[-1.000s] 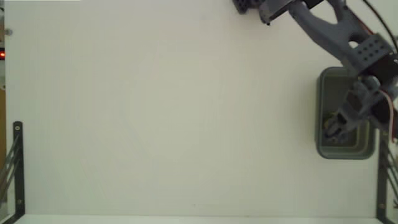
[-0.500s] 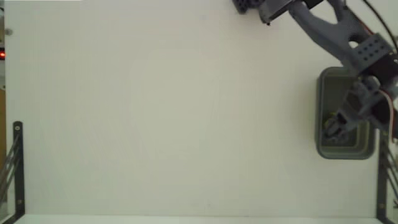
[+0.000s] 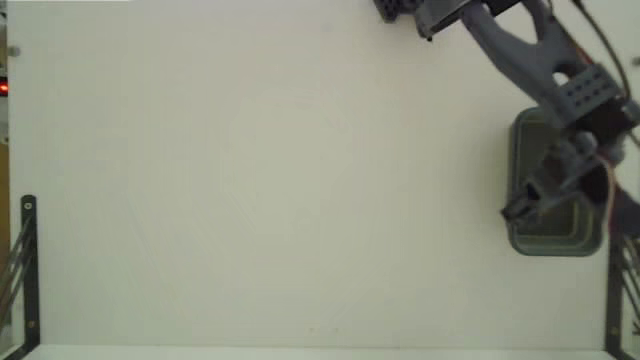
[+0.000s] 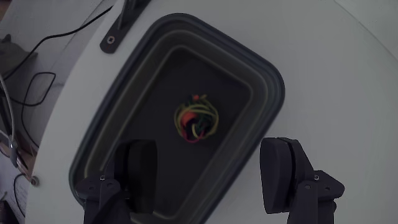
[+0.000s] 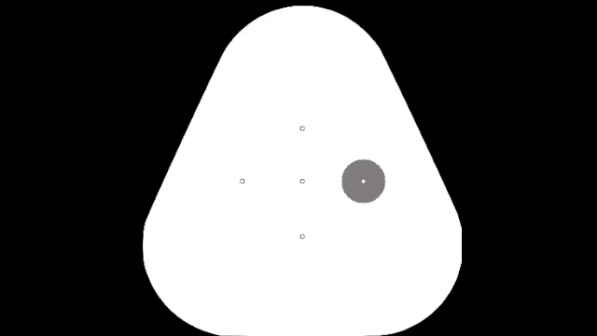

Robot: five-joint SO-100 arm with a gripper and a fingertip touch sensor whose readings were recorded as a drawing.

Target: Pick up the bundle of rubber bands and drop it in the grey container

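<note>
Bundle point(image 4: 197, 122) lies loose on the tub point(image 4: 264, 74) floor; tool point(image 4: 214, 171) gapes wide and empty above. I would lift straight up, clearing the rim.

White table point(image 3: 250, 180); black metal brackets point(image 3: 28, 270) at edges; cables point(image 4: 37, 56).
</note>
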